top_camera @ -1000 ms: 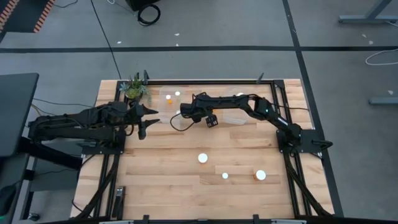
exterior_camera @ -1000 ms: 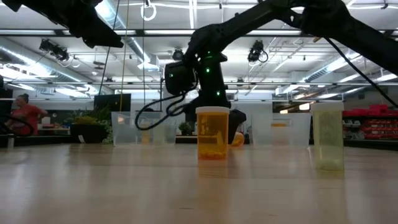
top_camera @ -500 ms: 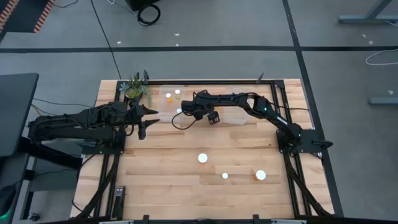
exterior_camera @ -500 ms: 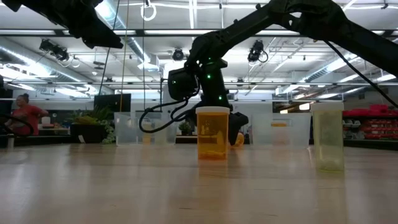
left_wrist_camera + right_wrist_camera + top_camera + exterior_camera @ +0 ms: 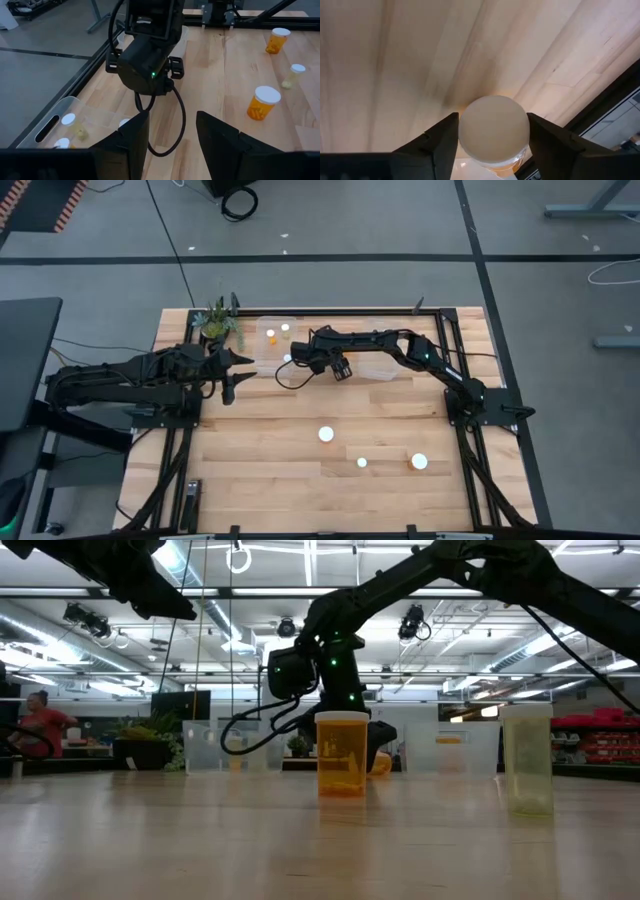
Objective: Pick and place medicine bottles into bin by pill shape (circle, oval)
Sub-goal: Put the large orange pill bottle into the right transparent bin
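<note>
Two amber bottles and a pale one with white caps stand on the wooden table in the high view: one at mid table (image 5: 326, 434), a narrow one (image 5: 362, 463) and one near the right (image 5: 419, 462). My right gripper (image 5: 340, 369) is in front of the gap between two clear bins, shut on another bottle (image 5: 493, 127). That bottle's orange body shows in the low view (image 5: 381, 765). My left gripper (image 5: 236, 376) is open and empty beside the left bin (image 5: 262, 352). It also shows in the left wrist view (image 5: 172, 132). My right gripper pinches the bottle between its two fingers (image 5: 440, 145), on the sides just under the white cap (image 5: 493, 125). The fingers come from above and point down. The bottle stands upright with its cap toward the wrist camera. Whether its base is on the table I cannot tell.
The left bin holds a few bottles (image 5: 285, 331). A second clear bin (image 5: 388, 370) stands to its right. A small potted plant (image 5: 215, 323) sits at the far left corner. The right arm's cable loops down near the left bin (image 5: 290, 380).
My right gripper has gone a little toward the table's far edge, closer to the bins, and has closed on the bottle.
</note>
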Available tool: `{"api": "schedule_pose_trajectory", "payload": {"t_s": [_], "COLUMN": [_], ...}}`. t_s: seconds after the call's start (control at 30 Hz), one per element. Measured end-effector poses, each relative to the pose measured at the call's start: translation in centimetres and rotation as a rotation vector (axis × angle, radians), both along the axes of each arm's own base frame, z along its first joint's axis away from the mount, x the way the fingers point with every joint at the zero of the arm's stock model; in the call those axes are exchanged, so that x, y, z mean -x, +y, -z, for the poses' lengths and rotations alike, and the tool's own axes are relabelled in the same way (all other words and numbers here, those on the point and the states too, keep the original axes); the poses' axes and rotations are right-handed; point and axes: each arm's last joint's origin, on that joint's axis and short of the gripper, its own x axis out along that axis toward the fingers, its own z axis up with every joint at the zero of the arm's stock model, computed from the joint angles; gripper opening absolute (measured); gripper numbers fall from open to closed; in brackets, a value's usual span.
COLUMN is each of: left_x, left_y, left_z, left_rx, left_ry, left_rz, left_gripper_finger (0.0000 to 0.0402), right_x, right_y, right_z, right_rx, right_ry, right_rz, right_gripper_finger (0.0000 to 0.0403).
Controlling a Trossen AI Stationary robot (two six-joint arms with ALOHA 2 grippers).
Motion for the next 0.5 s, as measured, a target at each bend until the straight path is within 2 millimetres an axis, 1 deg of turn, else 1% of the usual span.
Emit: {"api": "schedule_pose_trajectory", "payload": {"t_s": [0.13, 0.23, 0.4, 0.5], "left_x": [0.0, 0.0, 0.0, 0.0], "left_y": [0.0, 0.0, 0.0, 0.0], "left_z": [0.0, 0.0, 0.1, 0.1], "left_rx": [0.000, 0.000, 0.004, 0.006], "left_ry": [0.000, 0.000, 0.002, 0.002], "left_rz": [0.000, 0.000, -0.001, -0.002], "left_gripper_finger": [0.0172, 0.0172, 0.0172, 0.0172], "right_x": [-0.1, -0.1, 0.1, 0.4], "right_y": [0.6, 1.3, 2.4, 2.6], "right_z": [-0.1, -0.6, -2.8, -5.0], "right_rx": [0.015, 0.058, 0.083, 0.067], "right_ry": [0.015, 0.034, -0.014, -0.111], "right_rz": [-0.015, -0.039, -0.036, 0.019], "right_gripper_finger": [0.0220, 0.0227, 0.0228, 0.0225]}}
